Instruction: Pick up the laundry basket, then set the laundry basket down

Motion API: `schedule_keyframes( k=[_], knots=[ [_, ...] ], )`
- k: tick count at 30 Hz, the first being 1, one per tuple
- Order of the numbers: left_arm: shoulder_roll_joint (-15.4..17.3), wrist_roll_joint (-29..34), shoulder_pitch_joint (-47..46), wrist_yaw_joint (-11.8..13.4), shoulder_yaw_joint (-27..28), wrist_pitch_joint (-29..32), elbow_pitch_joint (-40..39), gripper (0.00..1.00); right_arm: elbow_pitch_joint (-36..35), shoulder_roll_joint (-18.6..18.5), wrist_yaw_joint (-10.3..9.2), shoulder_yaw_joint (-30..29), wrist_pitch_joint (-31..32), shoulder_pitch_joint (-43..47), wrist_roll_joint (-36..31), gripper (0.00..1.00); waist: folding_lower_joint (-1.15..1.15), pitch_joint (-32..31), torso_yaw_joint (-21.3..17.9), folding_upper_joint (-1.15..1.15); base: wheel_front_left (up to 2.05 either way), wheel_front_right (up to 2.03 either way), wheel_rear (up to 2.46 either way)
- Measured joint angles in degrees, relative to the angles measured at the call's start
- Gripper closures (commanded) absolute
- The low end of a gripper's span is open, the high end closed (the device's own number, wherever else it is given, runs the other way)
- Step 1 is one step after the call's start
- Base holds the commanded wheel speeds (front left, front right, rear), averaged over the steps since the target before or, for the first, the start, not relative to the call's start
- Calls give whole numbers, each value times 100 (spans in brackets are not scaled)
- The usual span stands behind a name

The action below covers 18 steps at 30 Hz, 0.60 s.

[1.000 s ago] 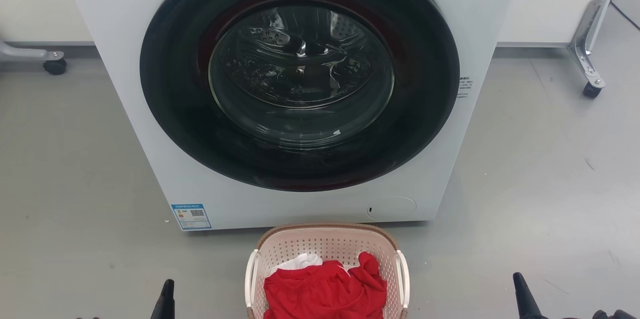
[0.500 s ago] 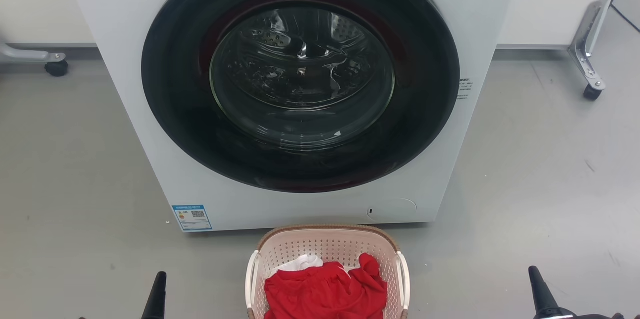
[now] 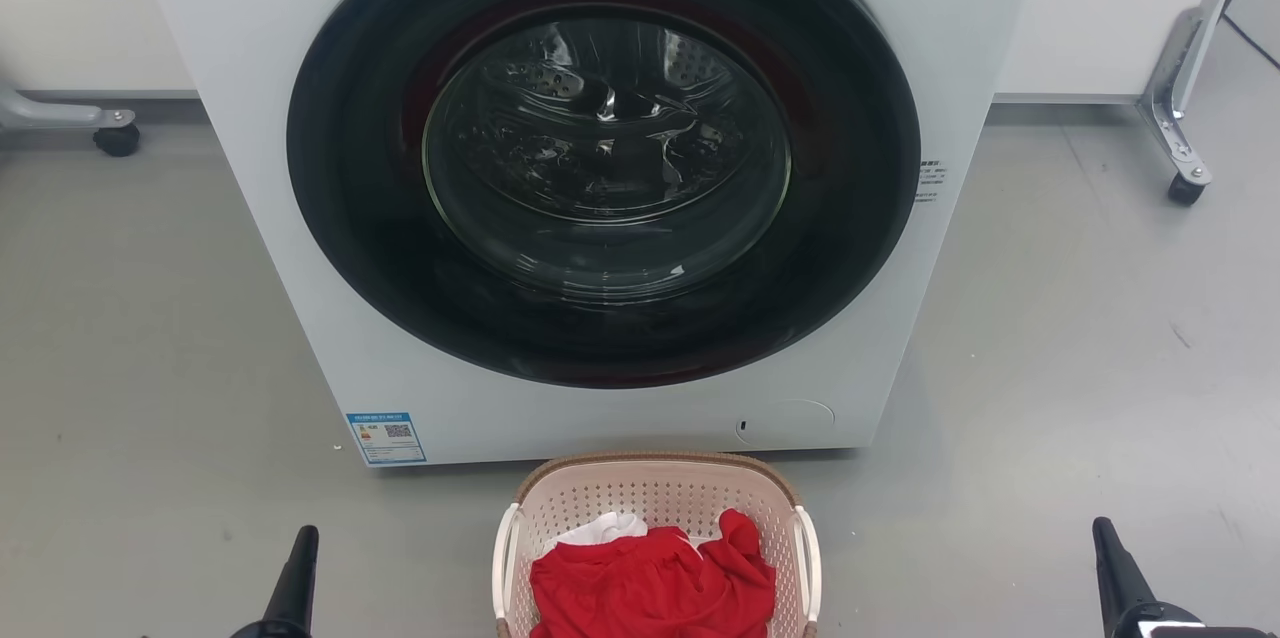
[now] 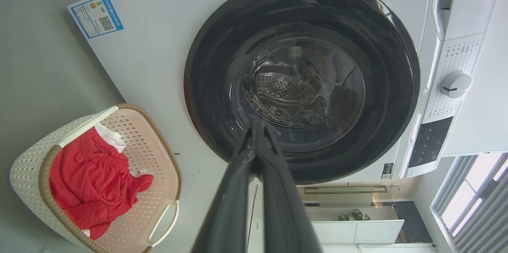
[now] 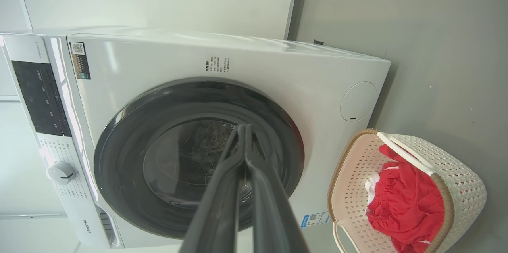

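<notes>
As it stands, the laundry basket (image 3: 650,498) holds red clothing (image 3: 650,588).

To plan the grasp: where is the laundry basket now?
In the head view, the laundry basket stands on the floor at bottom centre, before the washing machine, between the left gripper and the right gripper, touching neither.

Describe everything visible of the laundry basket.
The laundry basket is a small oval tub of pale-pink perforated plastic with a brown woven-look rim and a white handle on each side. It stands upright on the grey floor, close before the washer, holding a crumpled red garment over a white cloth.
</notes>
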Motion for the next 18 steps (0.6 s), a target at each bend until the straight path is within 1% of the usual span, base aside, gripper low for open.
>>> schedule_keyframes(
  k=[8, 10, 18],
  knots=[
    [-14, -648, -105, -114, 153, 152, 27, 100, 15, 11, 107, -240, 154, -67, 600, 100, 0, -16, 6, 0, 0, 0, 0],
    [-16, -749, -110, -142, 171, 180, 33, 100, 20, 11, 127, -270, 192, -94, 664, 100, 0, -17, 7, 0, 0, 0, 0],
    [-19, -775, -110, -142, 175, 180, 40, 100, 22, 13, 131, -272, 192, -105, 664, 100, 0, -17, 7, 0, 0, 0, 0]
  ],
)
